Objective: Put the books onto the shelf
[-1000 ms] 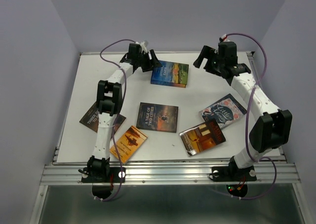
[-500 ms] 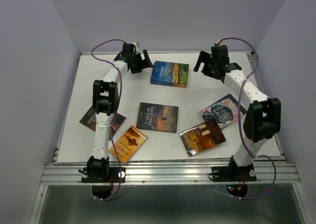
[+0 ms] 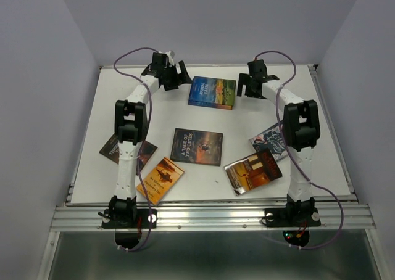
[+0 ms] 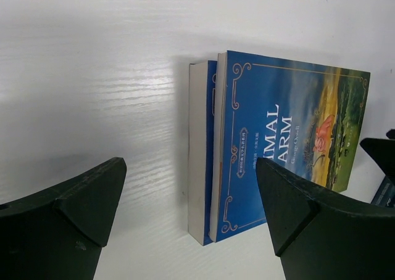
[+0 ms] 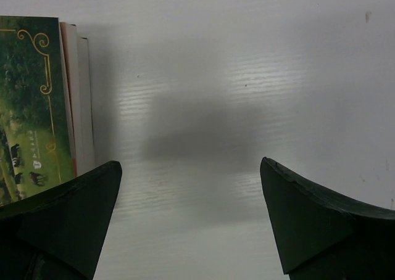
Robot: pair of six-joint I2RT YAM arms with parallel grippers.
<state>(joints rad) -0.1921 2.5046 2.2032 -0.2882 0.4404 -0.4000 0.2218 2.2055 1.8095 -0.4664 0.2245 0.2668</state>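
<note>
Looking down from above, you see glossy paperback books (image 3: 253, 171) scattered flat on the white desk (image 3: 166, 116), with lilac walls (image 3: 37, 76) around. One dark cover (image 3: 197, 146) reads "A Tale of Two Cities".

Left wrist: your left pincer (image 4: 189, 166) gapes empty, facing the blue "Animal Farm" paperback (image 4: 290, 144), which is stacked on another.

Right wrist: your right pincer (image 5: 191, 164) is spread wide and empty beside that stack's green edge.

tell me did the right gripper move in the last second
Yes. The right gripper swung left toward the blue book, which stayed put. It now sits close beside that book's right edge, jaws open.
</note>
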